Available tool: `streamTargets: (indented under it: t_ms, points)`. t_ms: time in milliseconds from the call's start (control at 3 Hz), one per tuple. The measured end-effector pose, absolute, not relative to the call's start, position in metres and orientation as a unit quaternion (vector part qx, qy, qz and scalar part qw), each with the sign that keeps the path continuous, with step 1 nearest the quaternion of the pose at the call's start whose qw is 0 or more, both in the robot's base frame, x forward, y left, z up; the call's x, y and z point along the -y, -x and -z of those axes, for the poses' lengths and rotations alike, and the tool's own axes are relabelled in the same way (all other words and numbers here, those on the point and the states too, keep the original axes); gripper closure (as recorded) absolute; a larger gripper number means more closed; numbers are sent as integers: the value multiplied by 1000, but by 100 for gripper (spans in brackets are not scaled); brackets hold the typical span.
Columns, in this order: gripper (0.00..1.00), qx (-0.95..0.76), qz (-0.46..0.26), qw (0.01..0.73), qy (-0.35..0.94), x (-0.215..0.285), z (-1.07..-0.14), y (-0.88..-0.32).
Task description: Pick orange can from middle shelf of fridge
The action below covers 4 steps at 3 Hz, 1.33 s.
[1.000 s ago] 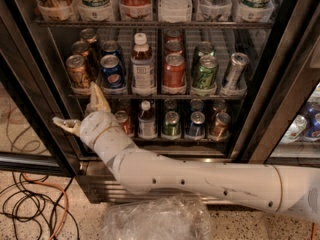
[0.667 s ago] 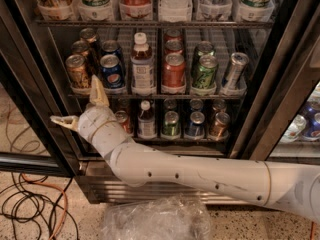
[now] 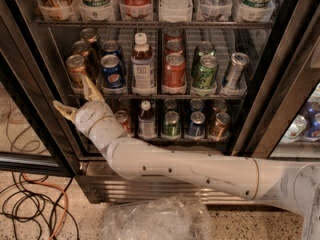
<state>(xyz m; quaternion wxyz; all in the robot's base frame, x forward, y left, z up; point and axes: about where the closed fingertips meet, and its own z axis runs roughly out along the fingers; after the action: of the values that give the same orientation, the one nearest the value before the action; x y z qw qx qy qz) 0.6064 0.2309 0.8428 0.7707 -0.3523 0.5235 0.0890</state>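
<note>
The gripper [image 3: 71,92] hangs at the fridge's [image 3: 33,79] lower left, jaws spread and holding nothing. Just above it, the orange can [image 3: 77,70] stands front-left on the middle shelf [image 3: 150,95], beside a blue Pepsi can [image 3: 113,72].

The light is dim and warm. Inside the fridge [image 3: 280,84] the can lids catch light from above, and the back is dark. The white arm [image 3: 190,166] is the brightest part. Its end effector [image 3: 77,100], fingers spread, is less lit at the left end of the middle shelf [image 3: 160,97].
</note>
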Motion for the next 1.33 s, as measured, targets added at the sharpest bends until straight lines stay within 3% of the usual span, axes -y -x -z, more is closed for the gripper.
streamTargets:
  t_ms: [333,667,1000,1333]
  points:
    - [3,-530,-78,774,338,-226,-841,-606]
    - [0,-528,-60,785,318,-222,-844,-616]
    - [6,-523,-52,797,298,-222,-848,-631]
    - [6,-518,-56,808,276,-230,-852,-646]
